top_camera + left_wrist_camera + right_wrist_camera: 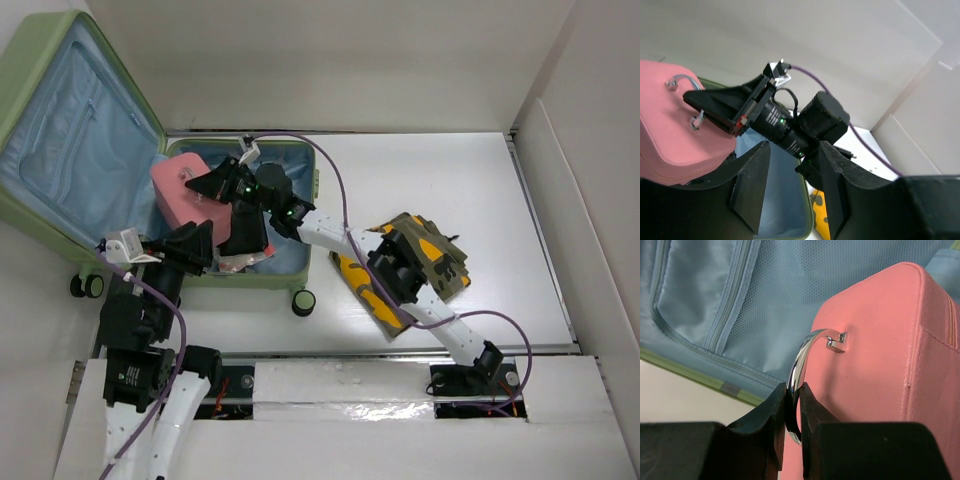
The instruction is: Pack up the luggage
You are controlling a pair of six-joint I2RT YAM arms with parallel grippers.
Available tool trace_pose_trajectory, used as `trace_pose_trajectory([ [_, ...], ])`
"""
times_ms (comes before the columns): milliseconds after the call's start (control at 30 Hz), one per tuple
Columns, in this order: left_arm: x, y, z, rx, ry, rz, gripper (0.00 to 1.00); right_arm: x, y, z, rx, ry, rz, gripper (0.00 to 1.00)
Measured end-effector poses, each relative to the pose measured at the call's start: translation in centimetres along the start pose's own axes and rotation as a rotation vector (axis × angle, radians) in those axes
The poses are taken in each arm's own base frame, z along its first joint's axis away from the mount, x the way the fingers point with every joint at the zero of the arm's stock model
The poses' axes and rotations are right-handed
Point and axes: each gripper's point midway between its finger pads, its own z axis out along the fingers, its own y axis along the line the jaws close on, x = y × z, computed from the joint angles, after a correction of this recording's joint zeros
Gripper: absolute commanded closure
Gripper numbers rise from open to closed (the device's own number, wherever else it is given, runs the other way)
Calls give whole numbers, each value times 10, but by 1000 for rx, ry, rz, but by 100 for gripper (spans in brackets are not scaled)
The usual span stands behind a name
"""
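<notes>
Right fingers [765,415] pinch handle [801,360] on pink case [880,370] inside luggage [700,305]; left fingers [752,185] gape.

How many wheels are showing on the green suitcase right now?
2. The left wheel is at the luggage's near-left corner, beside the left arm; the right wheel is at its near-right corner. Others may be hidden underneath.

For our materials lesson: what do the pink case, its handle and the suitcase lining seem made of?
The pink case looks like matte faux leather, fine-grained, stitched. Its handle is probably polished metal, mirror-bright. The suitcase lining is fabric mesh, netting visible.
</notes>
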Motion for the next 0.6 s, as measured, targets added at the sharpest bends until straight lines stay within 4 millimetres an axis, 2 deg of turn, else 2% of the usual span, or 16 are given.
trace_pose_trajectory([
  [100, -9, -2, -4, 8, -37, -3, 57, 0, -15, -9, 0, 8, 34, 100],
  [200, -10, -4, -4, 15, -43, -3, 56, 8, -53, -28, 68, 23, 95, 100],
  [233, -9, -4, -4, 16, -40, -3, 55, 7, -61, -34, 67, 14, 123, 100],
  [300, -8, -4, -3, 18, -35, -3, 54, -3, -63, -45, 57, -6, 147, 100],
  [400, -4, -4, 0, 20, -18, -2, 51, -23, -68, -60, 84, -31, 137, 87],
  [433, -2, -4, 2, 21, -6, -1, 51, -32, -71, -64, 102, -40, 116, 78],
  [500, 4, -4, 7, 21, 22, -1, 50, -47, -80, -74, 163, -53, 62, 68],
  [533, 9, -3, 11, 18, 42, 0, 49, -56, -85, -80, 203, -61, 26, 56],
  [600, 20, 0, 20, 12, 90, 6, 46, -73, -95, -91, 277, -72, -45, 48],
])
